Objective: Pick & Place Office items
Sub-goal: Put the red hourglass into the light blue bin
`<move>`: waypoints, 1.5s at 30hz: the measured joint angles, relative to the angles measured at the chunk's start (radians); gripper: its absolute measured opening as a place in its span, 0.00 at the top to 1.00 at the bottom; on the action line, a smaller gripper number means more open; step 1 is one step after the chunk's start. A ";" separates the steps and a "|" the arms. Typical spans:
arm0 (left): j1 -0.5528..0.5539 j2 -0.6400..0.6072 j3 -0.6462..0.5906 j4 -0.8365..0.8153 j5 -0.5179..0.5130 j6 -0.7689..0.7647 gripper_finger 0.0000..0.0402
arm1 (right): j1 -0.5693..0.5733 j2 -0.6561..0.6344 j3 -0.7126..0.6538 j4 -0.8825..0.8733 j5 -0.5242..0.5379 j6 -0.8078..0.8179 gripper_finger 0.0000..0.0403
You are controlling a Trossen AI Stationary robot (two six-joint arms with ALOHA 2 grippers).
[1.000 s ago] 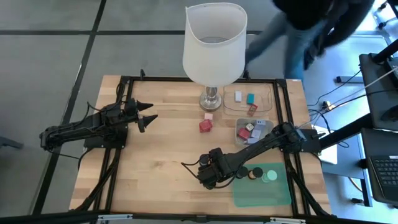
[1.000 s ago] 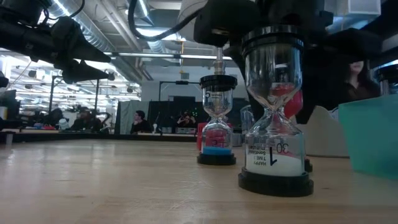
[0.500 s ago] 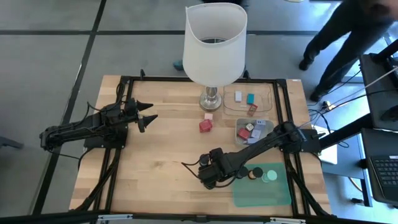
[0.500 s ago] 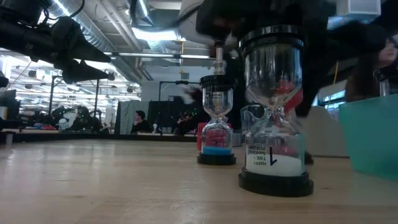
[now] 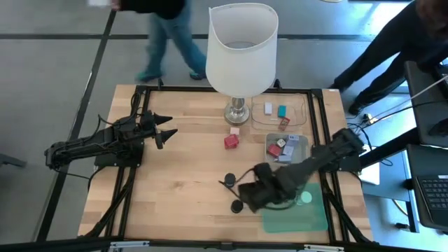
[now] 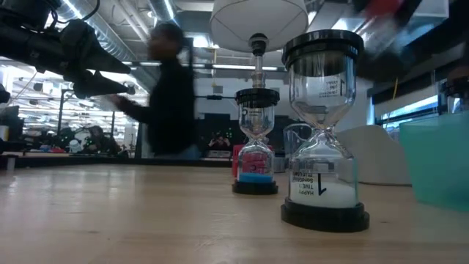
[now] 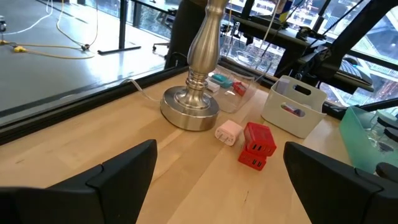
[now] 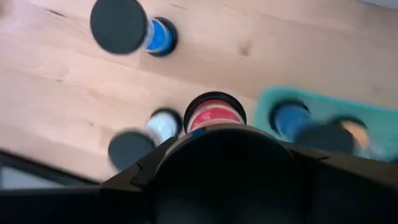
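Between my right pincer's (image 5: pixel 252 194) fingers, as far as I can judge, stands the red timer (image 8: pixel 214 117). My wrist camera looks straight down on its cap and it sits sharp and centred under my palm while the table beneath smears. I read that as my fingers pinching it by the waist, though the fingers themselves are hidden. I hold it upright so it can be set down on its base.

Two more timers stand on bare wood close by, one at my 10 o'clock (image 5: pixel 229 180) and one at my 8 o'clock (image 5: pixel 238 206). From table height they show as a short one with blue sand (image 6: pixel 256 143) and a taller white one (image 6: pixel 322 132), both upright and apart from each other.

At my 4 o'clock lies the green mat (image 5: pixel 315 213), where a blue timer (image 8: pixel 291 118) already stands. I take the mat for the place where the red one belongs.

Towards 12 o'clock a red block (image 5: pixel 230 141) and a pink block (image 5: pixel 234 130) wait beside the lamp (image 5: pixel 241 49). The grey tray (image 5: pixel 302 137) and clear tray (image 5: pixel 308 105) sit at 1 o'clock with small blocks inside.

My left pincer (image 5: pixel 166 130) hangs at the table's 9 o'clock side, fingers spread wide and empty, out of the way.
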 joint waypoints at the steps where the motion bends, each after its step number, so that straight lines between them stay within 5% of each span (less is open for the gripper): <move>1: 0.000 0.000 0.000 0.000 0.000 0.000 0.13 | 0.020 -0.022 0.000 -0.016 0.008 0.031 0.52; 14: 0.000 0.000 0.000 0.000 0.000 0.000 0.13 | 0.350 -0.101 0.000 -0.294 -0.019 0.584 0.52; 25: 0.000 0.000 0.000 0.000 0.000 0.000 0.13 | 0.573 -0.125 -0.137 -0.303 -0.011 0.975 0.52; 45: 0.000 0.000 0.000 0.000 0.000 0.000 0.13 | 0.628 -0.125 -0.420 0.014 -0.063 1.053 0.51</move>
